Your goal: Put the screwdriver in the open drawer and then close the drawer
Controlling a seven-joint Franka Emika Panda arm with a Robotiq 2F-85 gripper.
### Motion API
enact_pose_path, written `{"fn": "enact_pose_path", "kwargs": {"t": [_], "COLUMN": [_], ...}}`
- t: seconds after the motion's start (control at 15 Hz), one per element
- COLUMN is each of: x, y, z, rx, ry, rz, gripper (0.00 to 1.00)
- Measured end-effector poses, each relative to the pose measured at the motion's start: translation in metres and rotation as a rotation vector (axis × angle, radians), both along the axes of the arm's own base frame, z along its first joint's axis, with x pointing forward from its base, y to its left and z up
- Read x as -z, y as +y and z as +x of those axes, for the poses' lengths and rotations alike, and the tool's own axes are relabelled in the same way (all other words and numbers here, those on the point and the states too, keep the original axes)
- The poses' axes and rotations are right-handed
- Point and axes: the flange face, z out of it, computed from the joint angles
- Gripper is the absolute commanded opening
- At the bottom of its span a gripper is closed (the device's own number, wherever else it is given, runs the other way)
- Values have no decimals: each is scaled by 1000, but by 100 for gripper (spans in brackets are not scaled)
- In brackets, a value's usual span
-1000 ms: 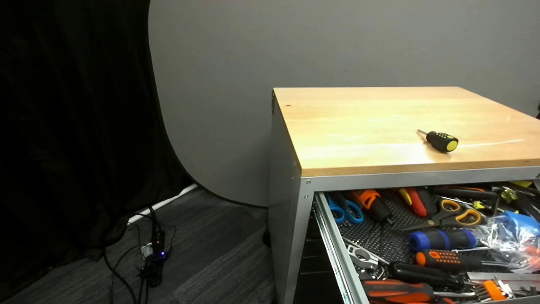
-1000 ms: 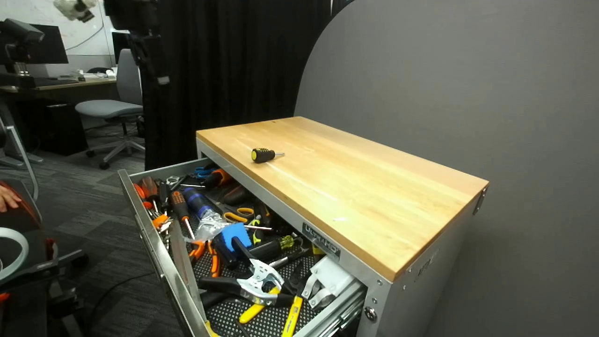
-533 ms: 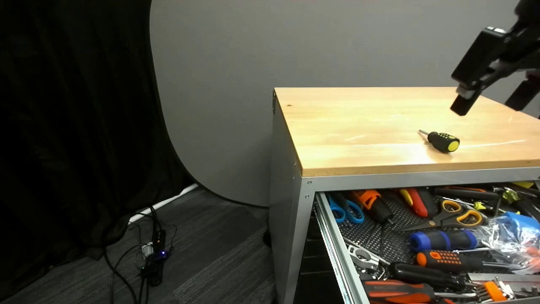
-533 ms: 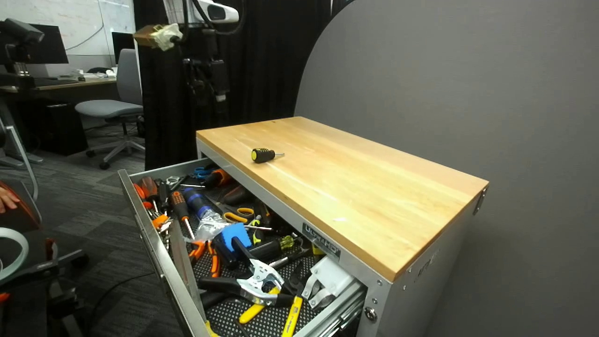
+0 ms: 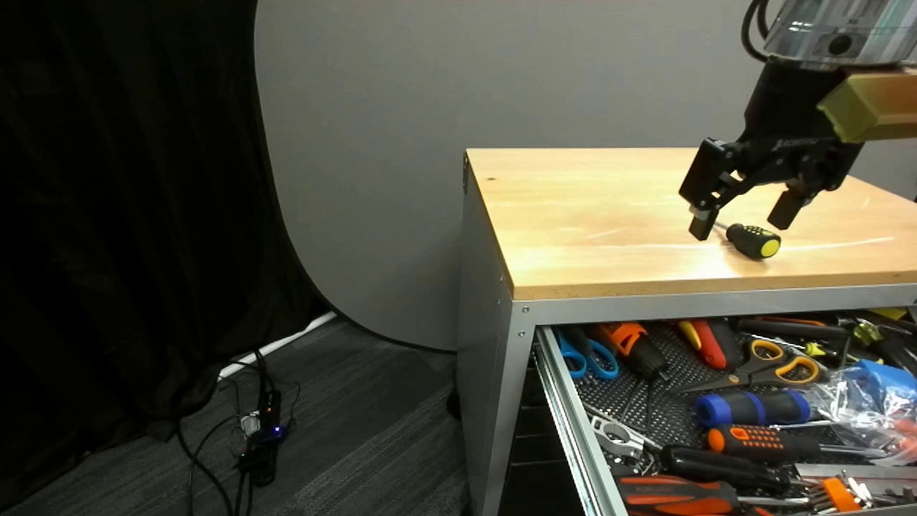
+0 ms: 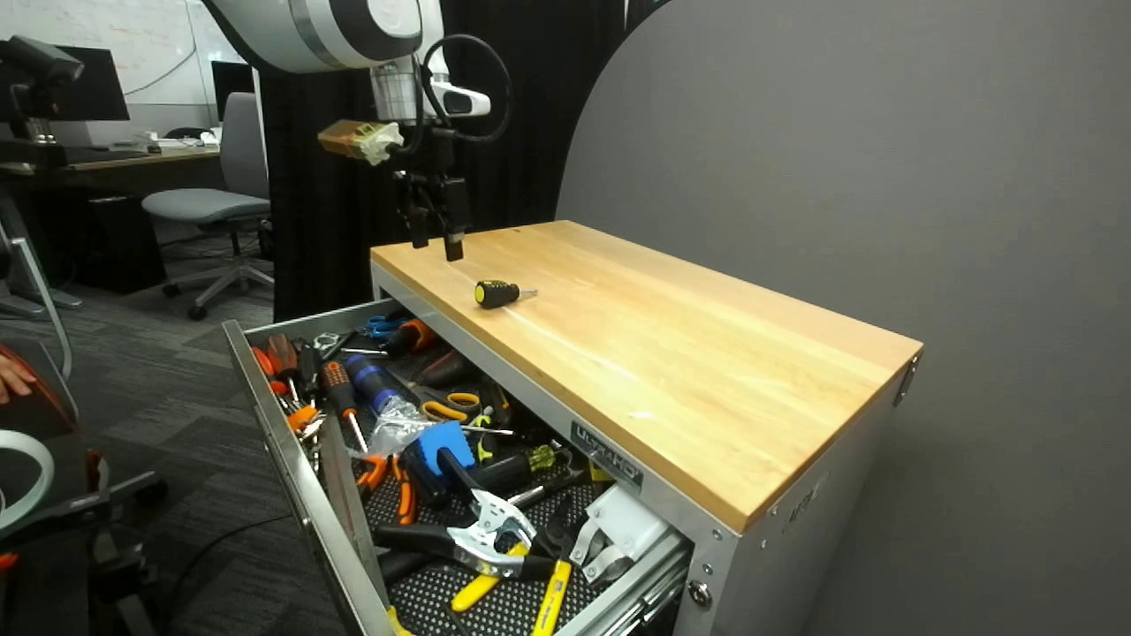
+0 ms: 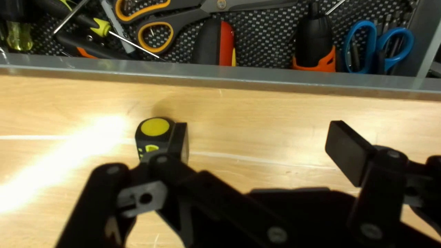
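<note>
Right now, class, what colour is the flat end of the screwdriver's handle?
Yellow, ringed by black; the handle end shows best in the wrist view.

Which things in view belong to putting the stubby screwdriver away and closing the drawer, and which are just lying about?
For the job:
stubby screwdriver, not gripped
drawer, open
fingers, apart

Just lying about:
orange scissors, in the drawer
blue scissors, in the drawer
clamp, in the drawer
chair, in the background

Black curtain (image 5: 129, 201) hanging here, round-edged grey panel (image 6: 848, 159) standing beside it, streaked dark carpet (image 5: 380, 430) underfoot! Across the room, grey swivel chair (image 6: 208, 204) by a desk (image 6: 187, 155), whiteboard (image 6: 115, 25) behind, while glare blazes off the wooden cabinet top (image 5: 616, 201).
</note>
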Motion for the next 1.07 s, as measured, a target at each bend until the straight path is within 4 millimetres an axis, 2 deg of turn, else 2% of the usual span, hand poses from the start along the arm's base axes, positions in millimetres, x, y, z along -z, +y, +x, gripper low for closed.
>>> {"fn": "enact_pose_path", "kwargs": {"t": [0.4,0.93,1.0,1.07], "x": [3,13,15,18], "y": [-16,-45,-46,-47], "z": [25,35,36,36], "rx": [57,134,143,149], "ry": [-51,-56,-53,-50], "rz": [-65,-100,-102,-103], "gripper": [100,100,75,74]}}
